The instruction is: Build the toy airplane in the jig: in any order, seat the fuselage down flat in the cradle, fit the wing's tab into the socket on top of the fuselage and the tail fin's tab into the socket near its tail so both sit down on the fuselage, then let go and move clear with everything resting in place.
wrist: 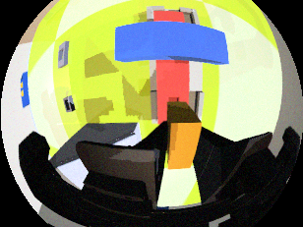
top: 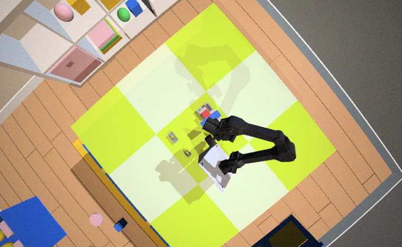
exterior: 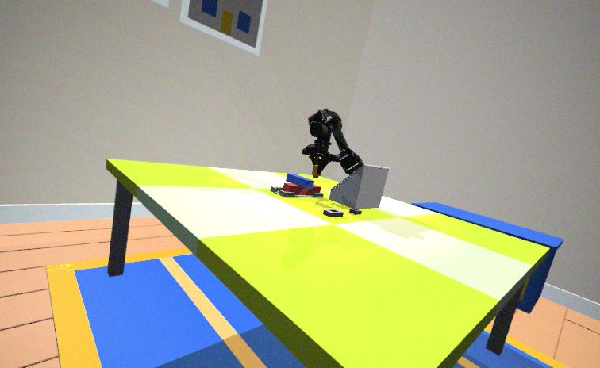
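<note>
- Table [top: 147, 76] [exterior: 362, 292] [wrist: 236, 97]: checkered in lime and pale squares, under everything listed below.
- Arm [top: 282, 147] [exterior: 323, 123]: black, bent over the work, reaching out from the grey stand.
- Grey stand [top: 215, 156] [exterior: 371, 187] [wrist: 98, 139]: wedge-sided, near the jig (dark dots on the upper face).
- Gripper [top: 218, 129] [exterior: 315, 169] [wrist: 175, 125]: pointing down, pinching the orange tail fin between both fingers (fingertips hidden from above).
- Cradle [top: 199, 110] [exterior: 288, 195] [wrist: 196, 73]: pale grey, on the table, around the fuselage.
- Fuselage [top: 206, 113] [exterior: 293, 187] [wrist: 172, 83]: red, lying lengthwise in the cradle.
- Wing [top: 216, 114] [exterior: 300, 180] [wrist: 172, 45]: blue, laid crosswise on top of the fuselage (tab and socket hidden, so cannot tell the depth of fit).
- Tail fin [exterior: 315, 170] [wrist: 184, 143]: upright in the grip, above one end of the fuselage, apart from it.
- Larger grey holder [top: 170, 135] [exterior: 332, 212] [wrist: 63, 54]: flat on the table, beside the smaller one.
- Smaller grey holder [top: 187, 151] [exterior: 355, 211] [wrist: 69, 103]: also flat, nearer the stand (opening in the middle).
</note>
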`<act>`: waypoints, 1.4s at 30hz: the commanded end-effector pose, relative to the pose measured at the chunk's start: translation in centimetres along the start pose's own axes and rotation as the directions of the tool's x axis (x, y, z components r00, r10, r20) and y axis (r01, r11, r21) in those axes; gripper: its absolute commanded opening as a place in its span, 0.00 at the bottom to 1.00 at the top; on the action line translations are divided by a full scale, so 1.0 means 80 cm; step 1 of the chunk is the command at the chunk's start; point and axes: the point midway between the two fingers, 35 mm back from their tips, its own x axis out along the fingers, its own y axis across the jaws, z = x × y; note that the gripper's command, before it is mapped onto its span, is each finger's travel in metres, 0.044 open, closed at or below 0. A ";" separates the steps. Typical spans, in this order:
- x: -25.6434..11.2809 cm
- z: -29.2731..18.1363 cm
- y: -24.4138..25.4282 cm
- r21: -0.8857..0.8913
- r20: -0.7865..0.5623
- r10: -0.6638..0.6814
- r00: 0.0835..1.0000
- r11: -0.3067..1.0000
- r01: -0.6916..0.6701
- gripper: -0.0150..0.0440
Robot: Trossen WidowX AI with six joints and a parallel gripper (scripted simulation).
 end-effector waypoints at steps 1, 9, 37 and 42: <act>0.000 -0.001 -0.003 0.000 0.005 -0.005 1.000 1.000 0.005 0.37; 0.000 -0.001 -0.003 0.000 0.005 -0.005 1.000 1.000 0.005 0.37; 0.031 0.001 -0.004 0.000 0.006 -0.003 1.000 1.000 0.003 0.37; 0.041 0.000 -0.004 0.000 0.006 -0.004 1.000 1.000 0.004 0.37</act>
